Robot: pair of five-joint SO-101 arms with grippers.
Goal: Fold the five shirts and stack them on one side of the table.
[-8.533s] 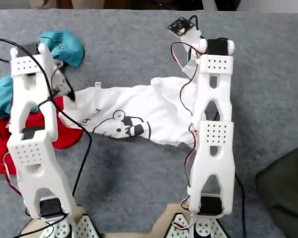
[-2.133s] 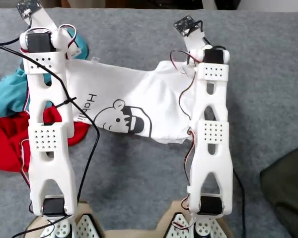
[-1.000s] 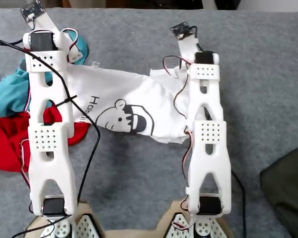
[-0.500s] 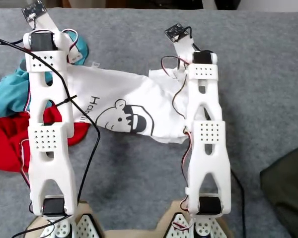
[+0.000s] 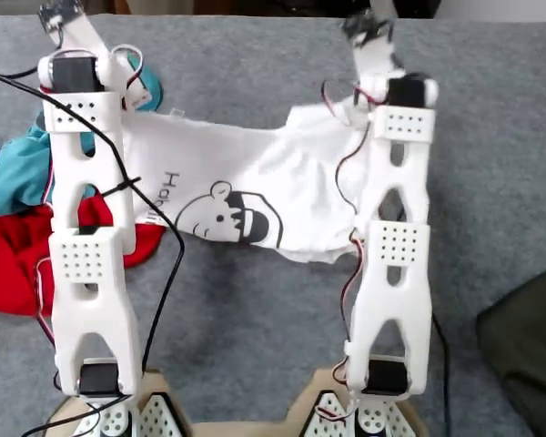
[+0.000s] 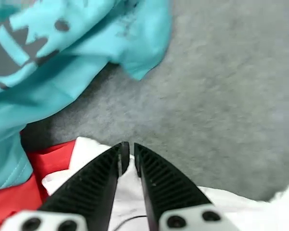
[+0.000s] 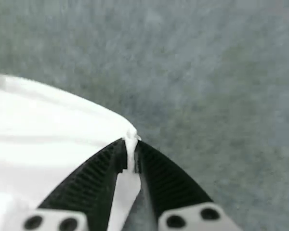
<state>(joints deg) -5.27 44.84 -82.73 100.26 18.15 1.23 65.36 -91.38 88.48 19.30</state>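
White fabric sits pinched between the ribbed black jaws of your right claw [image 7: 129,144], clenched tight on a corner of the white shirt [image 5: 246,182]. Your left claw [image 6: 127,150] is closed down to a sliver on the opposite edge of that same shirt, right where it overlaps the red shirt [image 5: 18,264]. Between your two claws the white shirt lies spread across the middle of the grey desk [image 5: 491,109]. Its cartoon face print is up, the far edge is pulled fairly straight and the near hem is rumpled. Just beyond your left claw the teal shirt [image 6: 62,57] lies crumpled, touching the red one at the desk's left side. Well off to the right, a dark green garment [image 5: 528,337] sits folded at the edge.
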